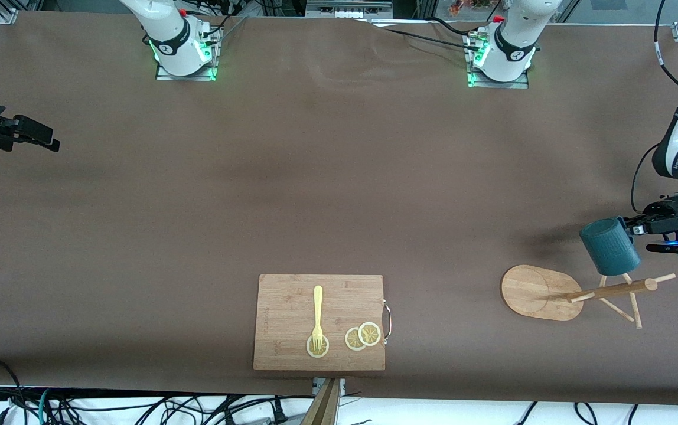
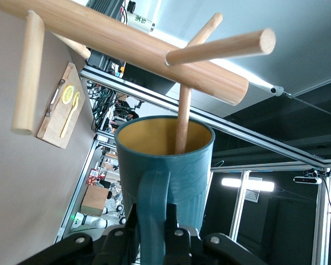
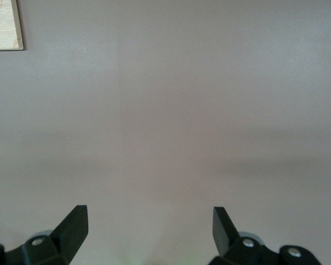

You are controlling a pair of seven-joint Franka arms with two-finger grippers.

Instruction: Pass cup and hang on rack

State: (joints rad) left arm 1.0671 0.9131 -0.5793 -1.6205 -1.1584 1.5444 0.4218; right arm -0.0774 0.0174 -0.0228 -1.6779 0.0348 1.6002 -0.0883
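My left gripper (image 1: 635, 228) is shut on the side handle of the dark teal cup (image 1: 609, 247), which it holds in the air over the pegs of the bamboo rack (image 1: 543, 292). In the left wrist view the left gripper (image 2: 154, 223) pinches the handle of the cup (image 2: 165, 165). One thin peg (image 2: 182, 118) reaches into the cup's yellowish mouth. The rack's post (image 2: 127, 47) crosses above the cup. My right gripper (image 1: 27, 133) waits open over bare table at the right arm's end, and the right wrist view shows nothing between the fingers of that gripper (image 3: 149, 226).
A wooden cutting board (image 1: 289, 307) with a metal handle lies near the table's front edge. It carries a yellow fork (image 1: 318, 313) and three lemon slices (image 1: 362, 336). Its corner (image 3: 3, 25) shows in the right wrist view. Brown table mat stretches between the arms.
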